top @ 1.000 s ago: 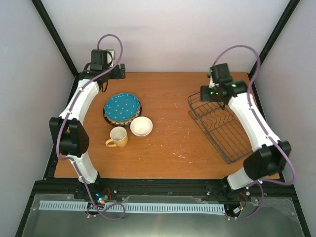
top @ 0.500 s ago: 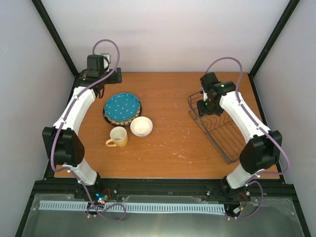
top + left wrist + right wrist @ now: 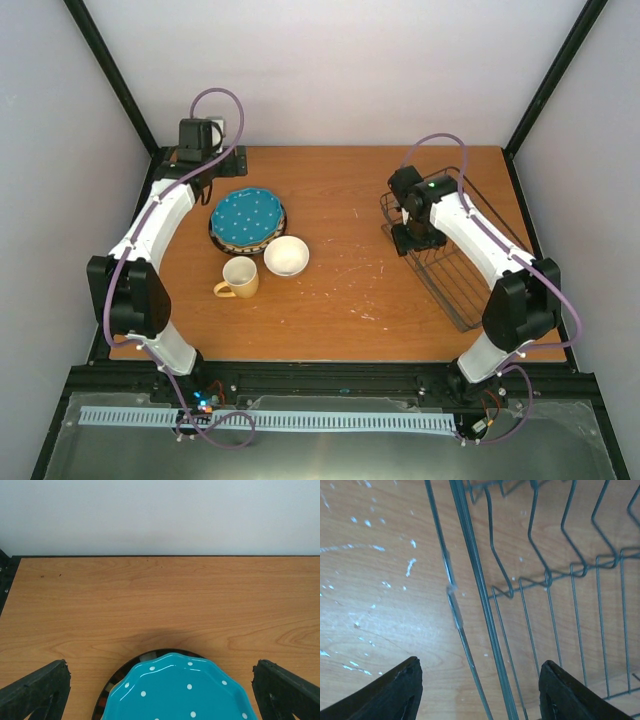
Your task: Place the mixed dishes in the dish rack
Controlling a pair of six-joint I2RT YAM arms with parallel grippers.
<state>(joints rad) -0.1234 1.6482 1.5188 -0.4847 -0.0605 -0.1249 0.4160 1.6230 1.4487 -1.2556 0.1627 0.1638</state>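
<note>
The right fingers (image 3: 390, 692) are spread wide, and the side rail of the rectangular dark metal wire dish rack (image 3: 455, 280) runs between them, clear of both. The rack lies at the right of the wooden tabletop (image 3: 340, 290). The left fingers (image 3: 35, 692) are also wide apart and hold nothing, hovering just behind the teal white-dotted plate (image 3: 175, 692), which lies on a dark-rimmed plate (image 3: 106, 692); a cream bowl (image 3: 286, 256) and small yellow mug (image 3: 240, 277) sit beside that stack, well apart from the rack.
</note>
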